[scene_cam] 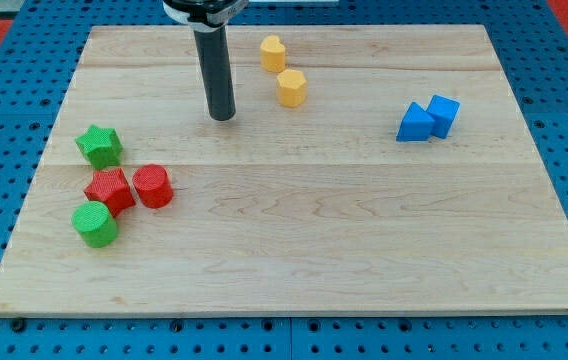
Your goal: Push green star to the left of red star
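Note:
The green star (99,146) lies near the board's left edge. The red star (110,190) sits just below it and slightly to the right, nearly touching it. My tip (223,116) rests on the board well to the upper right of both stars, apart from every block. The rod rises from it to the view's top.
A red cylinder (152,186) touches the red star's right side. A green cylinder (95,224) sits just below the red star. Two yellow blocks (273,52) (291,88) lie right of my tip. Two blue blocks (416,123) (443,115) touch at the right. The wooden board (314,230) ends close left of the stars.

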Robot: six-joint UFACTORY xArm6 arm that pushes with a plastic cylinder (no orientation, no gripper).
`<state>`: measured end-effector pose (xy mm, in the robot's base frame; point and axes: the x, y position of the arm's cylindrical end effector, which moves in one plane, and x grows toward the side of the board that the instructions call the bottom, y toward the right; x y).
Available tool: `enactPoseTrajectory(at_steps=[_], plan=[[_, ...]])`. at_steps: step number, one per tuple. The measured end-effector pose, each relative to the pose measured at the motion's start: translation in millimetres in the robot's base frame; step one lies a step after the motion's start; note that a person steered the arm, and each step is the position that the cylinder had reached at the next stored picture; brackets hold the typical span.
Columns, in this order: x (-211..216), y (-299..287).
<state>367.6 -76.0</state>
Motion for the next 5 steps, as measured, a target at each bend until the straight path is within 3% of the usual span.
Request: enactPoseTrajectory(at_steps=[3, 5], plan=[[0, 20], [-36, 7]])
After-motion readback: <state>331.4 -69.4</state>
